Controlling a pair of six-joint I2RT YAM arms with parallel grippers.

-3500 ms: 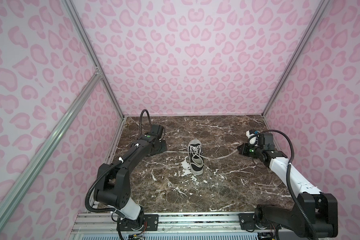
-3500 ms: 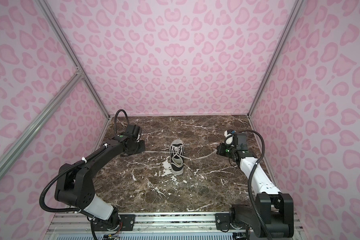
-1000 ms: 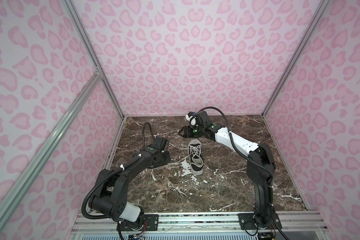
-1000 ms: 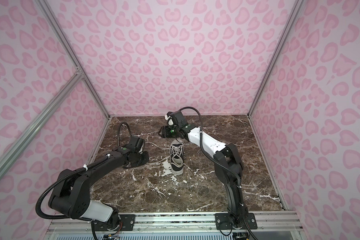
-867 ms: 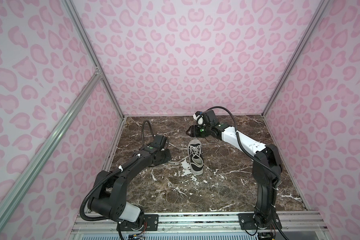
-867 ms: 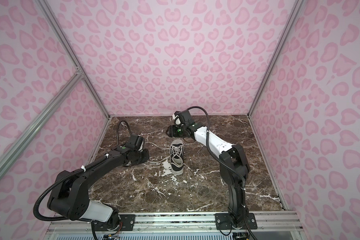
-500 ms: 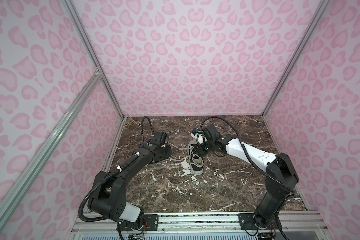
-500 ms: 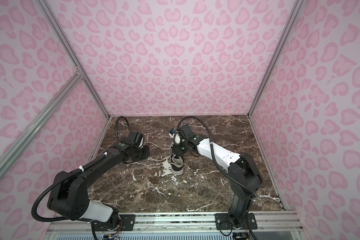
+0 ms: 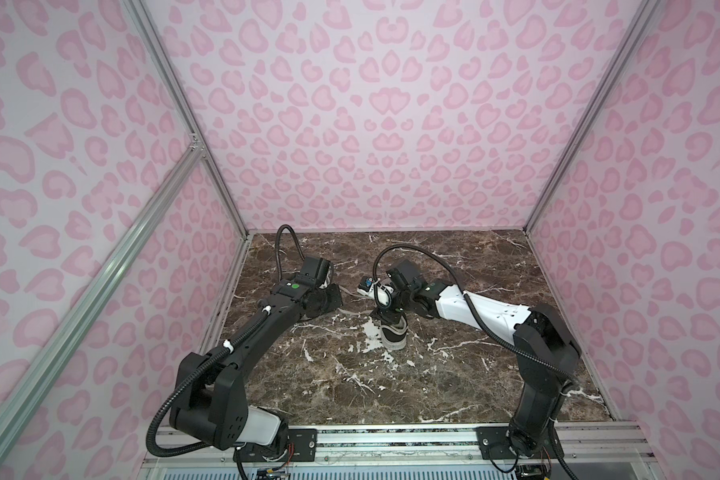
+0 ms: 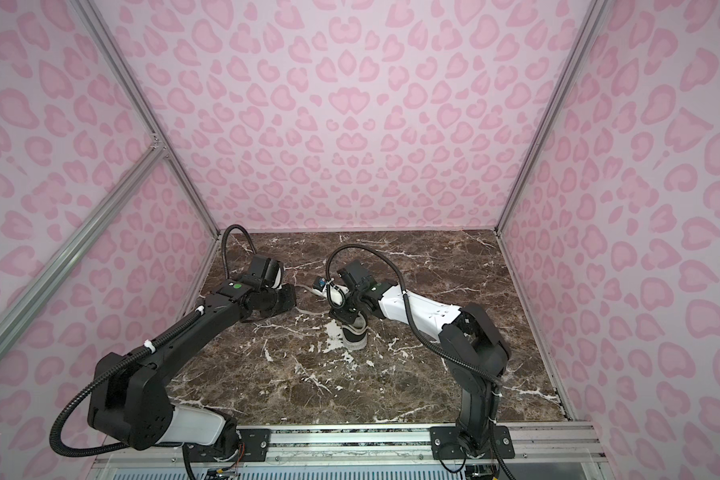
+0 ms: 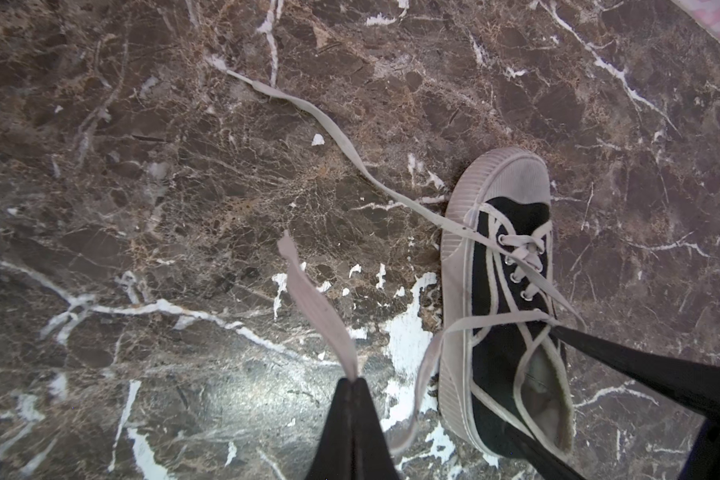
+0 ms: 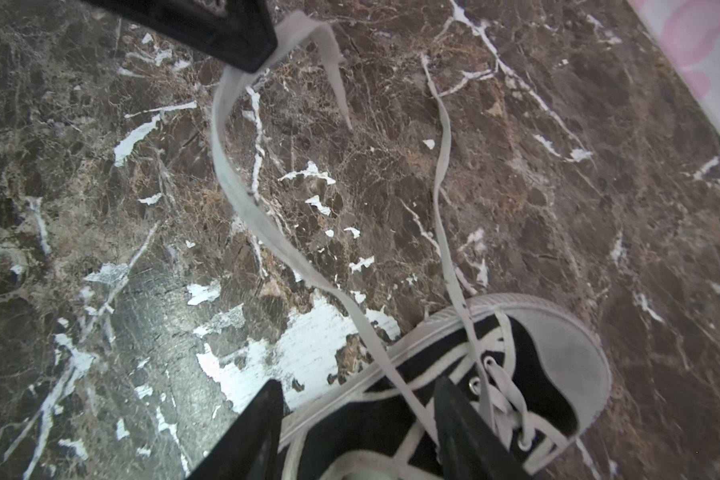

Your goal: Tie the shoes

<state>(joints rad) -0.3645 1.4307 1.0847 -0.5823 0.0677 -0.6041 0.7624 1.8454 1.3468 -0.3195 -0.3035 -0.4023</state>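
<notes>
Nearest, the bench (image 9: 391, 390) lies open from its front edge up to the shoe (image 9: 393, 332), with wide room there and along the right edge. In both top views the shoe sits around the middle of the bench, toe cap toward the back edge and heel toward the front, well apart from every edge.

Those views hide the lacing under the right gripper (image 9: 385, 309), which hangs over the shoe's opening. The right wrist view shows its jaws apart, one finger outside the sole and the other over the eyelets, gripping nothing. Whether either finger touches the shoe I cannot tell.

The left gripper (image 11: 352, 384) sits low over the bench, between the shoe and the left edge. From above its tips are only a dark shape. The left wrist view shows them pressed together on the lace (image 11: 312, 299), whose end sticks out past the pinch while the rest loops back to the upper eyelets.

A second lace (image 11: 333, 129), plain only in the wrist views, runs from the lower eyelets over the sole and lies loose on the marble on the left gripper's side of the shoe.

Behind both grippers the bench is open to the back edge.
</notes>
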